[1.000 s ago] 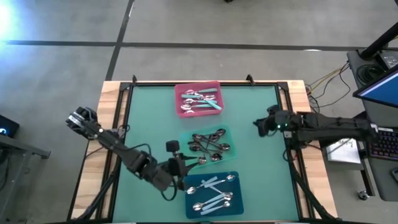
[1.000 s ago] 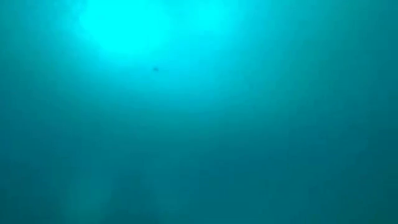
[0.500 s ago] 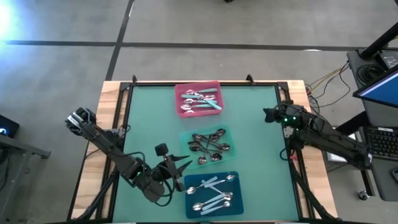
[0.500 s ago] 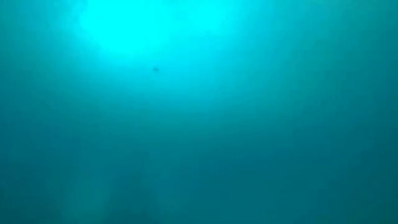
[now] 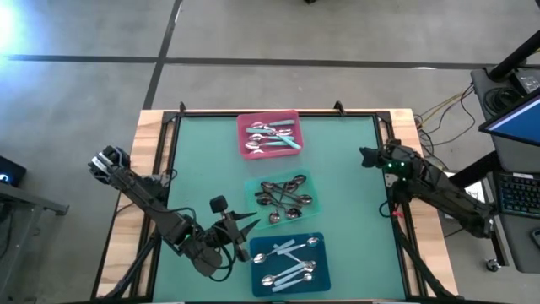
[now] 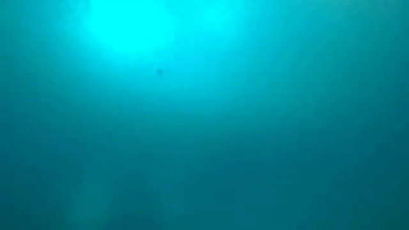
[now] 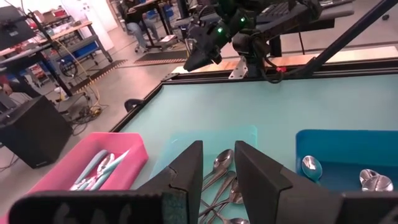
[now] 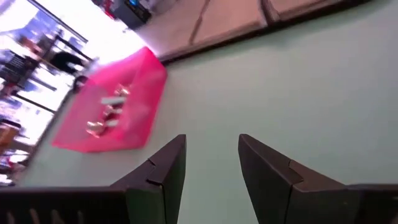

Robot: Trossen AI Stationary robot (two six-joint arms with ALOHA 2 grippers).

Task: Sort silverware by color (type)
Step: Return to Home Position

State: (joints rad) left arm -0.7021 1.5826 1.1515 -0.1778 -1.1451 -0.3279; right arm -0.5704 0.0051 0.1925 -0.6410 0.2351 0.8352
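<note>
The silverware lies in three trays down the table's middle. Teal-handled spoons [image 5: 274, 135] lie in the pink tray [image 5: 293, 116] at the far side. Dark spoons [image 5: 283, 198] lie in the mint tray [image 5: 253, 183]. Pale-blue-handled spoons [image 5: 291, 260] lie in the blue tray [image 5: 257, 242] at the near edge. My left gripper [image 5: 250, 225] [image 7: 217, 149] hangs open left of the gap between the mint and blue trays, pointing at them, with nothing between its fingers. My right gripper [image 5: 363, 155] [image 8: 211, 140] is open and holds nothing at the table's right edge, aimed toward the pink tray [image 8: 118, 106].
Bare green mat [image 5: 202, 160] lies left and right of the tray column. A wooden rim with a black frame [image 5: 160, 127] borders the table. A keyboard and screen [image 5: 515, 135] stand beyond the right edge. The low view shows only a teal blur.
My right gripper has drawn back toward the table's right edge and sunk, its arm folding in and swinging round. My left gripper has turned and its arm has swung a little toward the near-left. The spoons and trays have not moved.
</note>
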